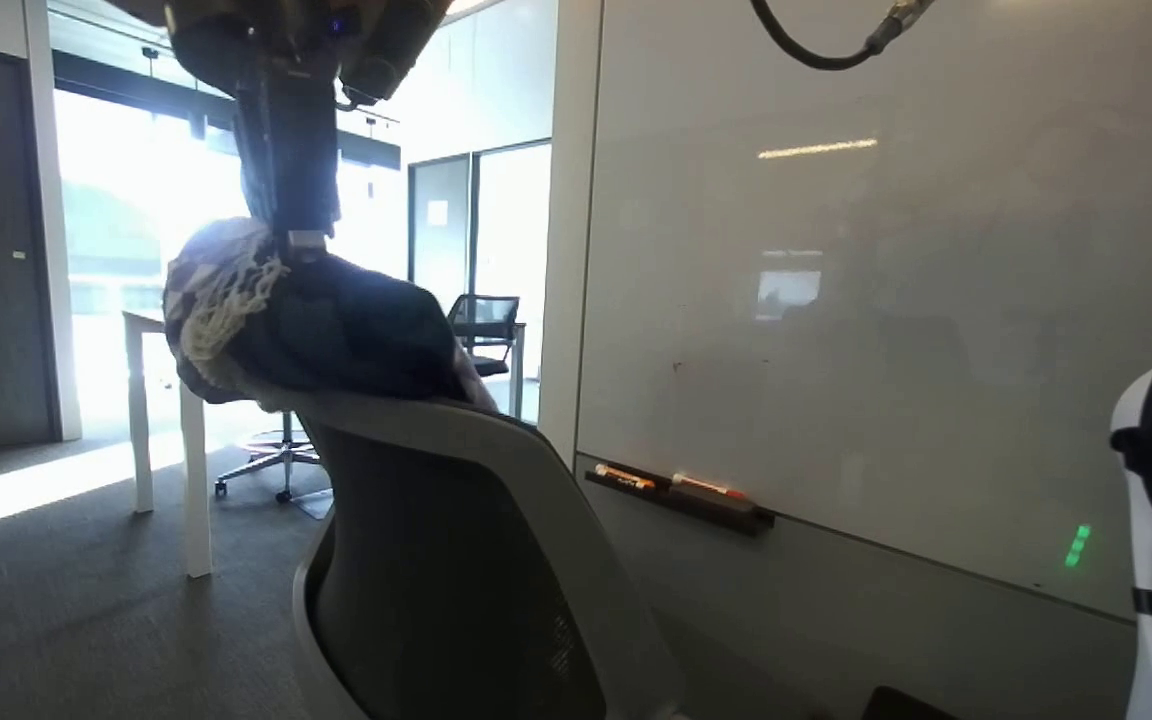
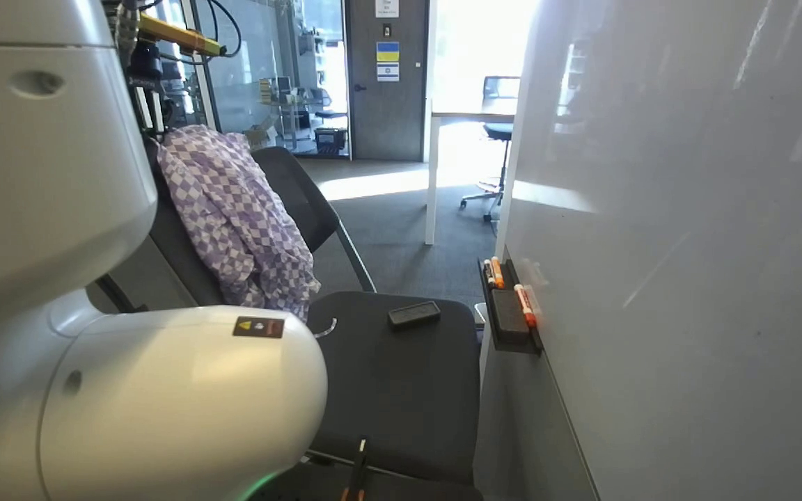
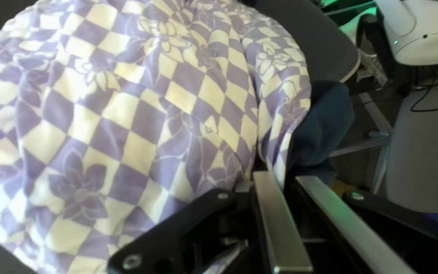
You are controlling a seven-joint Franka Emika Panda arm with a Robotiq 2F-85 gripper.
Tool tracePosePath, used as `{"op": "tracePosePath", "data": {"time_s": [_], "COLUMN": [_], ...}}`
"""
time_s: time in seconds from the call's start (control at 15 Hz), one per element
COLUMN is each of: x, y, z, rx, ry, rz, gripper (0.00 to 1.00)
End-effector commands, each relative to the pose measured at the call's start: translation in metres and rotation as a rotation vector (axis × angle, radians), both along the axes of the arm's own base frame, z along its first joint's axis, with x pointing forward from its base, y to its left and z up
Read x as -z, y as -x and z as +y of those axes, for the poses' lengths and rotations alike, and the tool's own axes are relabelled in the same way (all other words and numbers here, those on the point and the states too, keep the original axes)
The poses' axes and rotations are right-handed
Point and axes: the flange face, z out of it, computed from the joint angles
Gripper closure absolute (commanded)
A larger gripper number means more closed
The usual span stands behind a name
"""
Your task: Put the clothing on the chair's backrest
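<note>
The purple-and-white checked garment (image 3: 146, 106), a soft cloth printed with outlined flowers, lies over the top of the grey-framed, dark mesh backrest (image 1: 456, 580). Its checked face (image 2: 241, 216) hangs in long creases on the side toward the flat, round-cornered black seat (image 2: 408, 390), while on the upper rim sit a smooth bulge of dark fabric (image 1: 356, 330) and some cream, loosely knit netting (image 1: 236, 315); whether these belong to the same piece I cannot tell. The black, metal-edged gripper (image 3: 284, 177) points straight down into the bunched top, jaws nearly together, a narrow fold of the checked cloth pinched between the tips. In an exterior view its dark body is outlined against the bright window (image 1: 371, 215). The glossy white robot arm (image 2: 178, 390) fills the near left of an exterior view: one bulky section rises upright, and another, blunt and rounded, lies crosswise in front of part of the seat. On that seat rests a small matte oblong black block (image 2: 415, 316). Alongside stands a smooth, reflective whiteboard (image 1: 866, 350), with a narrow dark tray (image 2: 518, 344) holding slim felt markers (image 2: 525, 305) with orange and red on them.
</note>
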Motion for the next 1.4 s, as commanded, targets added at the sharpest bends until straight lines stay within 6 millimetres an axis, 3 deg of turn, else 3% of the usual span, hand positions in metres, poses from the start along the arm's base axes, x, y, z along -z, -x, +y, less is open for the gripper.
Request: {"op": "tracePosePath", "data": {"time_s": [0.0,0.33,0.6,0.93,1.0,1.07,1.33], "x": [-0.017,-0.026,-0.027,0.002,0.009,0.015,0.028], "y": [0.014,0.034,0.047,0.040,0.037,0.034,0.031], "z": [0.016,0.030,0.034,0.051,0.055,0.057,0.073], "rx": [0.029,-0.041,-0.114,-0.208,-0.202,-0.201,-0.197], "ry": [-0.111,-0.199,-0.274,-0.324,-0.317,-0.312,-0.320], "rz": [-0.150,-0.253,-0.191,-0.054,-0.047,-0.032,0.029], "gripper": [0.90,0.90,0.90,0.89,0.84,0.64,0.37]}}
